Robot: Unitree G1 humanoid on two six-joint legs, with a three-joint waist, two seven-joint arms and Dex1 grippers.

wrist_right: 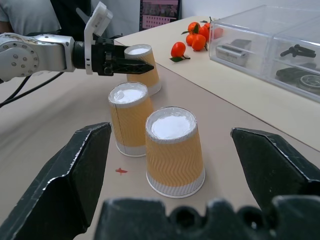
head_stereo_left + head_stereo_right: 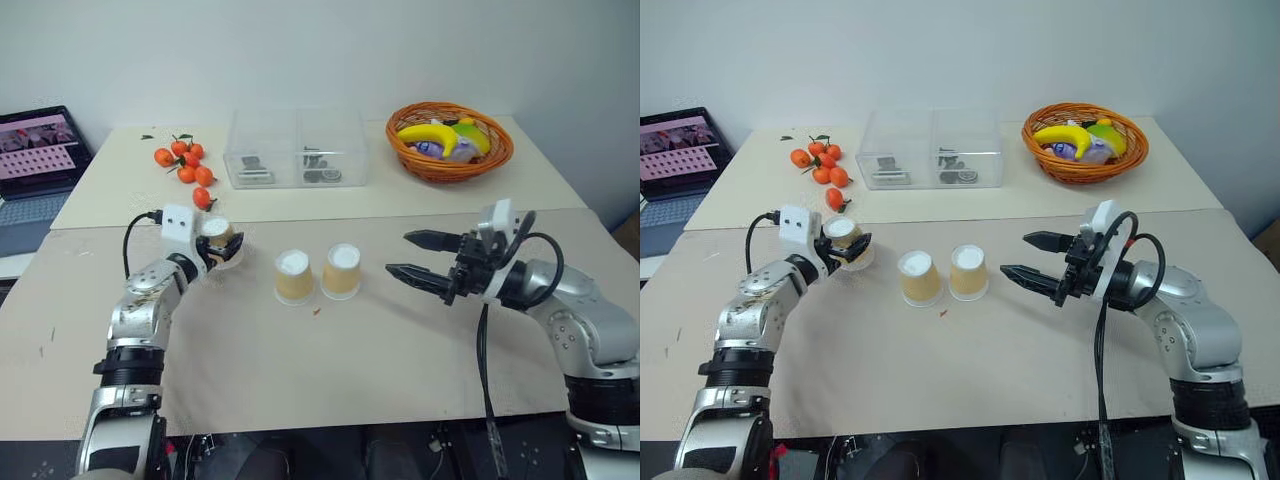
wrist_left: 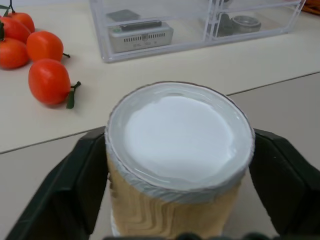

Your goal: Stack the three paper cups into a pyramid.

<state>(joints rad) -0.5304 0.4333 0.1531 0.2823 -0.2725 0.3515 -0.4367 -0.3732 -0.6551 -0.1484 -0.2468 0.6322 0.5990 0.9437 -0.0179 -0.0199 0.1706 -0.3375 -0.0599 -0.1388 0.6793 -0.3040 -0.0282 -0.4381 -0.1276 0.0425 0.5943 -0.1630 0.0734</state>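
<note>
On the table [image 2: 330, 370], two paper cups [image 2: 294, 276] are standing upside down side by side as the pyramid's base. The right gripper [image 2: 424, 257] is waiting spread wide beside them. The left gripper [image 2: 222, 248] is pinching the third cup [image 3: 175, 165] at left, likely for topping.

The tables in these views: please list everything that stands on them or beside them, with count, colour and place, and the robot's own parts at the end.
paper cups: three, tan with white bases, upside down; two side by side at the middle of the near table, one at the left between the left pincer's fingers.
tangerines: several, orange, far table, left.
clear box: one, transparent with small dark items inside, far table, middle.
basket: one, orange wicker, holding a banana and other items, far table, right.
laptop: one, dark, pink screen, far left.
left pincer: black fingers around the left cup.
right pincer: black, open, right of the two cups.
</note>
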